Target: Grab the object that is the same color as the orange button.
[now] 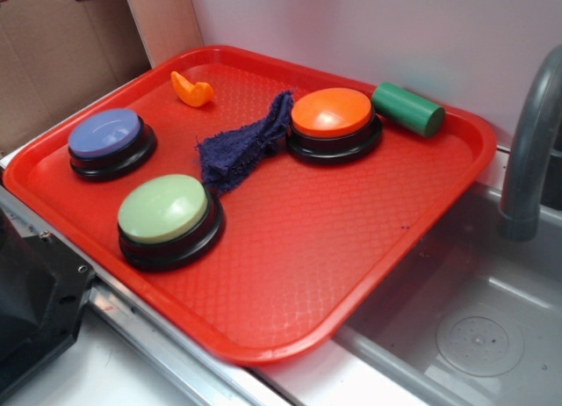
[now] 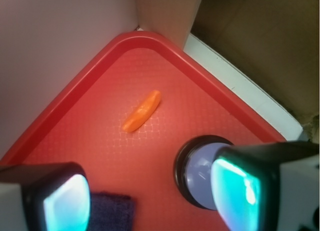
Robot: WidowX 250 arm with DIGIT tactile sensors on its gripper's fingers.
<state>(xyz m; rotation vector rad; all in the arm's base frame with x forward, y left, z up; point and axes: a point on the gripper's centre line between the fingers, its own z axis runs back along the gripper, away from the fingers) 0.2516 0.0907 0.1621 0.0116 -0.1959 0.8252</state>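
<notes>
The object, a small curved orange piece (image 1: pixel 192 90) tapering to a point, lies near the far left corner of the red tray (image 1: pixel 369 274). In the wrist view the object (image 2: pixel 142 111) lies on the tray floor ahead of my gripper (image 2: pixel 152 198). The gripper is open, its two fingers wide apart with nothing between them, hovering above the tray short of the object. The orange button (image 1: pixel 332 113), domed on a black base, stands toward the tray's back. In the exterior view the gripper just shows at the top left edge.
A purple-blue button (image 1: pixel 107 134) and a pale green button (image 1: pixel 164 209) stand at the tray's left and front. A dark blue cloth (image 1: pixel 244 142) lies mid-tray. A green cylinder (image 1: pixel 407 109) rests by the back rim. A sink and faucet (image 1: pixel 527 151) are at the right.
</notes>
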